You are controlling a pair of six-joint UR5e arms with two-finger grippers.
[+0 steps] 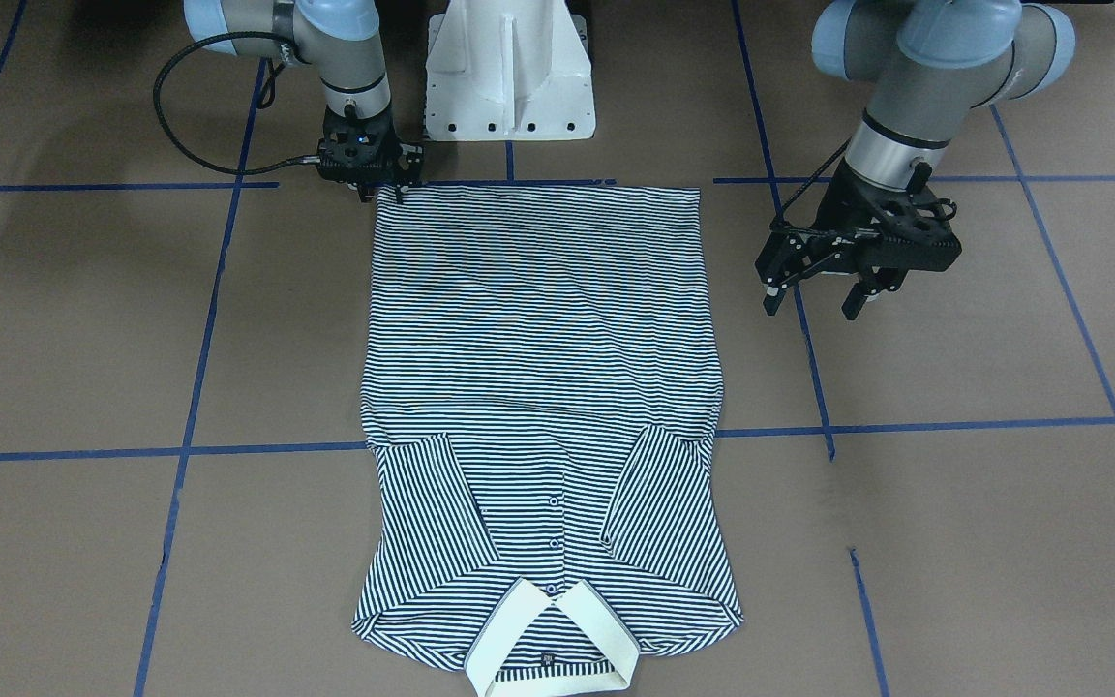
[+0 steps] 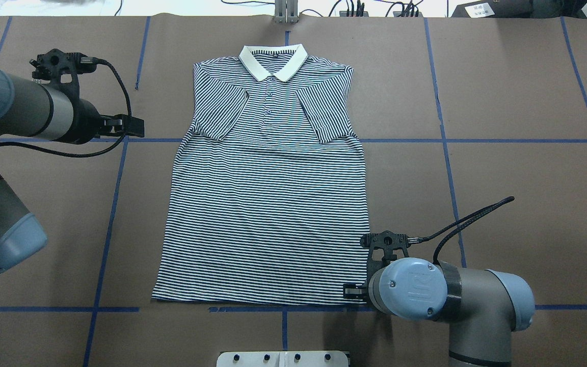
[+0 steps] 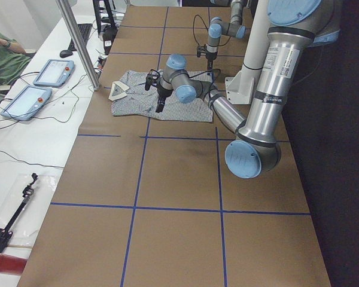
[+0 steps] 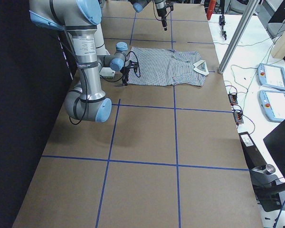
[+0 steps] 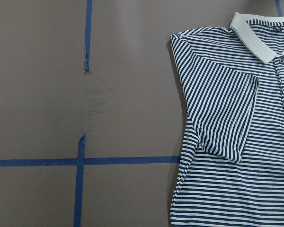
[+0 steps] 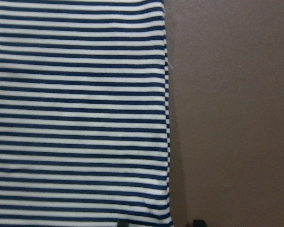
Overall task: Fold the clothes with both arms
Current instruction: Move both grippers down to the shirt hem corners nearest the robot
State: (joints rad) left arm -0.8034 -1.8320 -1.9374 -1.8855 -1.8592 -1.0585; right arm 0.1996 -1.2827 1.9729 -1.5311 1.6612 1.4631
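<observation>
The striped polo shirt (image 1: 538, 339) lies flat on the brown table, front up, both sleeves folded in over the chest. Its cream collar (image 2: 273, 61) is at the far end from the robot. My left gripper (image 1: 812, 302) hangs open above bare table beside the shirt's left side, level with the sleeves (image 2: 135, 127). Its wrist view shows the left sleeve (image 5: 222, 113) and collar. My right gripper (image 1: 383, 192) is low at the near right hem corner (image 2: 359, 298). In its wrist view two fingertips (image 6: 196, 222) stand apart astride the shirt's side edge (image 6: 166, 118), so it is open.
The white pedestal (image 1: 509, 68) stands at the robot's edge, just behind the hem. Blue tape lines (image 2: 446, 153) grid the table. A metal post (image 3: 78, 42) and a side bench with tablets (image 3: 52, 73) and a seated person run along the far edge.
</observation>
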